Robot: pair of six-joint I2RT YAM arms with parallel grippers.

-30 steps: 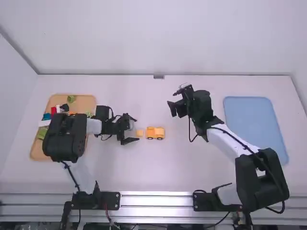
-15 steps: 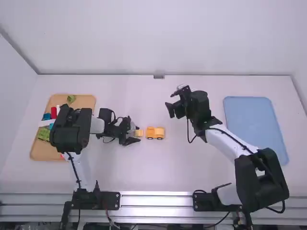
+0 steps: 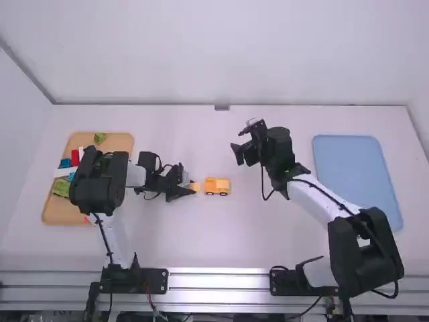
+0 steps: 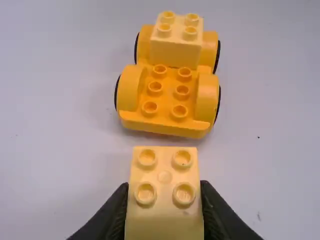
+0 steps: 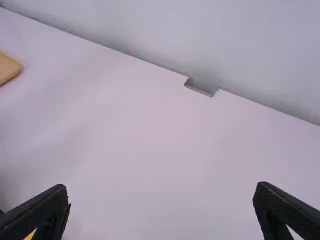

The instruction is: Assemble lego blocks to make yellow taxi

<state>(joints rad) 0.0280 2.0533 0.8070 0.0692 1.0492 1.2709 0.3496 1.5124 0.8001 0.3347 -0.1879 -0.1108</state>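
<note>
In the high view, the left gripper (image 3: 190,187) is closed around a pale-yellow 2x2 Duplo block (image 3: 195,187) just beside the yellow wheeled base (image 3: 217,188), left of the middle of the white table (image 3: 221,245). The right gripper (image 3: 240,153) stands nearer the table's far edge than the base does. Near the left edge lies a tan tray (image 3: 122,139) holding green, red, blue and white pieces; a blue tray (image 3: 348,174) lies near the right edge.

In the left wrist view, both fingers press the held block's sides, its four studs exposed. A second pale-yellow block (image 4: 176,52) sits on the base's end farther from it; the nearer end's studs are bare.

In the right wrist view, the fingers are wide apart.
</note>
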